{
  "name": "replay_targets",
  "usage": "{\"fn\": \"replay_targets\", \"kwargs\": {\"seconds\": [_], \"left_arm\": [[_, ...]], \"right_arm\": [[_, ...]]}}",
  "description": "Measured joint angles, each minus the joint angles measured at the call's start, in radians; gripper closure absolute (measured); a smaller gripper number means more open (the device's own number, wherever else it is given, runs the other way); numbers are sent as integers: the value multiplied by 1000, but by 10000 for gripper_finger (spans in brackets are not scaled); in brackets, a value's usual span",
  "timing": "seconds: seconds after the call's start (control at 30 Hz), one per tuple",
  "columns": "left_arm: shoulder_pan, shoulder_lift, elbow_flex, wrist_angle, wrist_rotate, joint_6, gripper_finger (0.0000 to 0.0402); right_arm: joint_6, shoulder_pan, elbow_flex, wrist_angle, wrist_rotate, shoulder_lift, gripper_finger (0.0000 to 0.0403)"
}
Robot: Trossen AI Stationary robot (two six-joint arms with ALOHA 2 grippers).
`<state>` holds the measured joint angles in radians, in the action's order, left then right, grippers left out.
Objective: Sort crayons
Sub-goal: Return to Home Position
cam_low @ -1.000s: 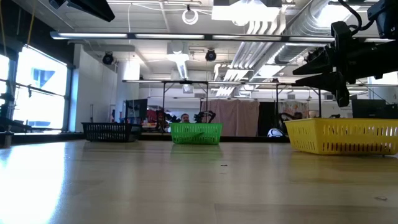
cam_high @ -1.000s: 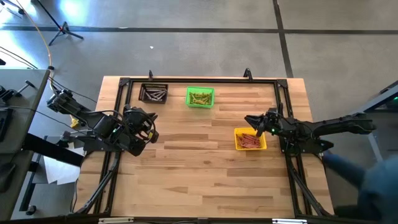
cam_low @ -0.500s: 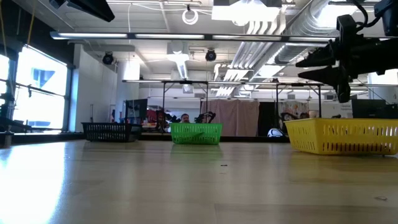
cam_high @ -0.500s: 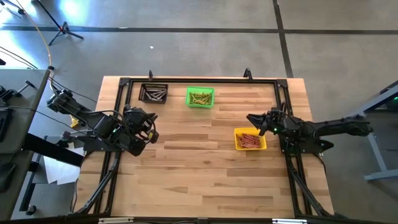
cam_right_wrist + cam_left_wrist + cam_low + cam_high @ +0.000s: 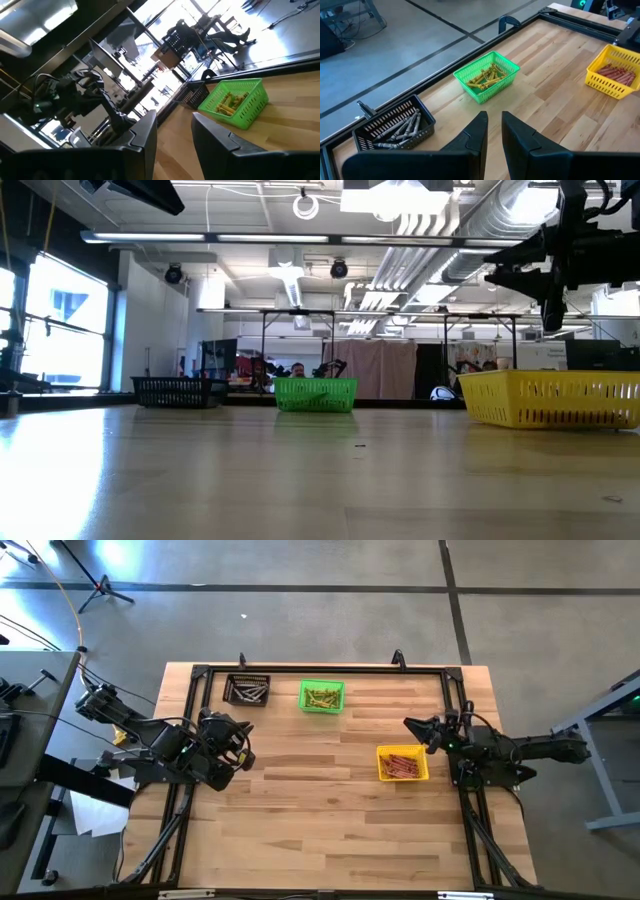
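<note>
The crayons lie sorted in three small bins on the wooden table. Greyish ones (image 5: 400,125) fill the black bin (image 5: 247,690), yellow ones (image 5: 487,77) the green bin (image 5: 321,696), and reddish ones (image 5: 402,764) the yellow bin (image 5: 382,772). My left gripper (image 5: 243,743) hovers over the table's left side, its fingers (image 5: 479,131) a narrow gap apart with nothing between them. My right gripper (image 5: 410,725) hangs level above the table just beyond the yellow bin's far right corner. It stands open (image 5: 174,125) and empty, pointing toward the table's left.
A black metal frame (image 5: 320,668) runs along the table's far, left and right edges. Bare wood (image 5: 320,820) spreads over the table's middle and near half. In the low view the yellow bin (image 5: 550,400) stands below my right gripper (image 5: 495,268).
My right gripper has drawn back toward the table's right edge and risen, away from the yellow bin. It has tipped up from a slight downward slant to about level, and stays open and empty. The bins and crayons have not moved.
</note>
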<state>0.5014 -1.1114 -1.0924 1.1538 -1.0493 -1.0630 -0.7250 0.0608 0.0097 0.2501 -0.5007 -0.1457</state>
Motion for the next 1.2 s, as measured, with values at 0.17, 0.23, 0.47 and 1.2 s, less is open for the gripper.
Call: {"fn": "replay_targets", "kwargs": {"seconds": [0.17, 0.23, 0.47, 1.2], "left_arm": [[0, 0, 0, 0, 7, 13, 357], [0, 0, 0, 1, 31, 80, 357], [1, 1, 20, -32, 73, 322, 357], [-6, 324, 835, -1075, 316, 432, 357]], "right_arm": [[-10, -2, 24, -135, -1, -19, 297], [-16, -2, 31, -247, 5, -33, 297], [31, -2, 39, -298, 12, -72, 297], [22, -2, 41, -307, 14, -71, 297]]}}
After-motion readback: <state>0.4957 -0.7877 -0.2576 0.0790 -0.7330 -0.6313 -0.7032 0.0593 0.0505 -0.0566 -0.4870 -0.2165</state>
